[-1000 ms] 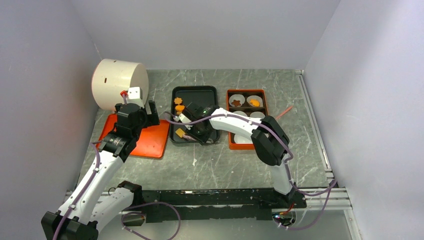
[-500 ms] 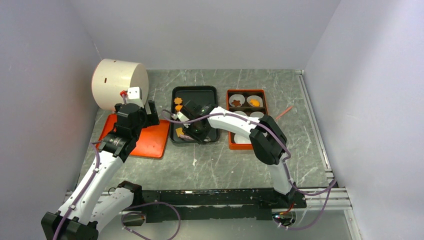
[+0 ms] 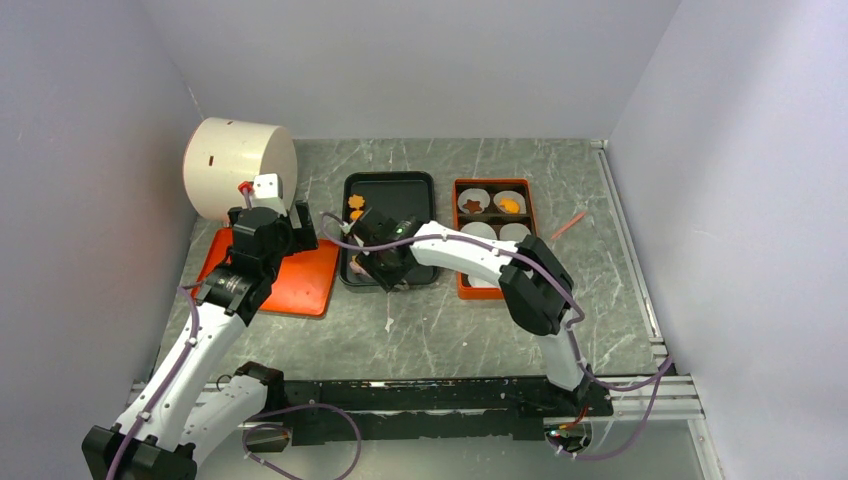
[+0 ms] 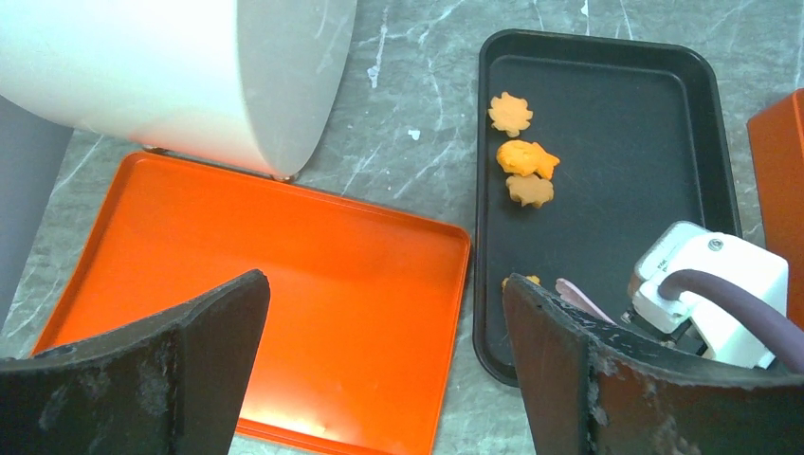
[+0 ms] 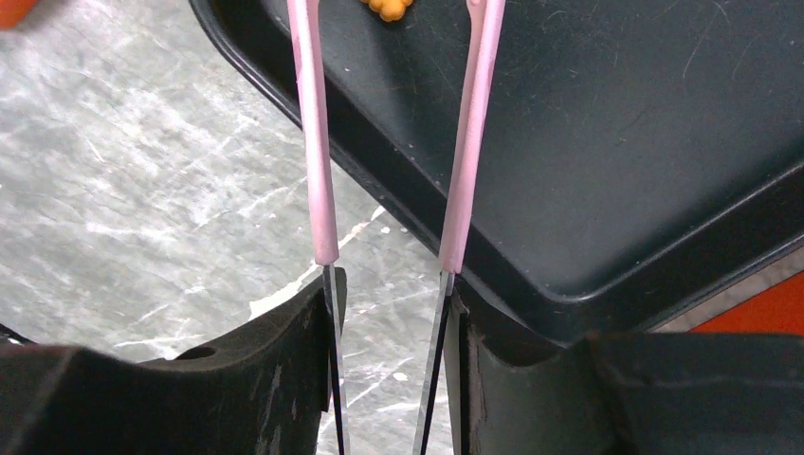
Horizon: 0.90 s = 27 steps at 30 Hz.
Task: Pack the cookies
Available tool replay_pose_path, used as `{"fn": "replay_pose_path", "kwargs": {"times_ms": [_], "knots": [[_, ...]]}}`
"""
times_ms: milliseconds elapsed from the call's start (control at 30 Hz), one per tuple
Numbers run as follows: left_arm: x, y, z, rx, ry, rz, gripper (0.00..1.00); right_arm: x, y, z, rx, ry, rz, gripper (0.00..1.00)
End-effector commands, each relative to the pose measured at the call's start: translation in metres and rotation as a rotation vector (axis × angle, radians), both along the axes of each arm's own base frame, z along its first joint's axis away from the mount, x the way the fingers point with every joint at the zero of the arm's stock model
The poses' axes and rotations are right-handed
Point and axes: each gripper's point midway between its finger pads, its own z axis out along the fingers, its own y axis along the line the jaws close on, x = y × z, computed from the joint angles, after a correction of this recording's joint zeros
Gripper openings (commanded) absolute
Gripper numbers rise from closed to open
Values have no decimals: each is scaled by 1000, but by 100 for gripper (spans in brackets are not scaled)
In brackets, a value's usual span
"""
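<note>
Three orange cookies (image 4: 526, 158) lie at the far left of the black tray (image 4: 616, 123), and a fourth (image 4: 521, 281) peeks out near its front left corner. My right gripper (image 5: 393, 294) holds pink-tipped tweezers (image 5: 318, 142), whose arms stand apart. Their tips reach over the tray's corner towards an orange cookie (image 5: 384, 8). In the top view the right gripper (image 3: 385, 262) is over the tray's near left part. A brown cookie (image 3: 470, 206) and an orange cookie (image 3: 509, 205) sit in white cups. My left gripper (image 4: 384, 294) is open and empty above the orange flat tray (image 4: 256, 275).
An orange box (image 3: 459, 240) holding white paper cups stands right of the black tray. A large white cylinder (image 3: 240, 168) lies at the back left, against the orange flat tray. Grey walls close in on three sides.
My right gripper has moved left with the tweezers, towards the black tray's near left corner, and now covers the cookie there in the top view. The left arm has not moved.
</note>
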Motion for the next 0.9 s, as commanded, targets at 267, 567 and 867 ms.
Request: {"fn": "replay_pose_path", "kwargs": {"times_ms": [267,567,867], "knots": [[2,4,14,-11,-53,19,98,-4,20,21,50,-62,-142,44],[2,4,15,-12,-55,21,98,-11,31,9,53,-41,-145,45],[2,5,15,-10,-54,23,98,-3,24,-8,-21,-70,-188,45]]}}
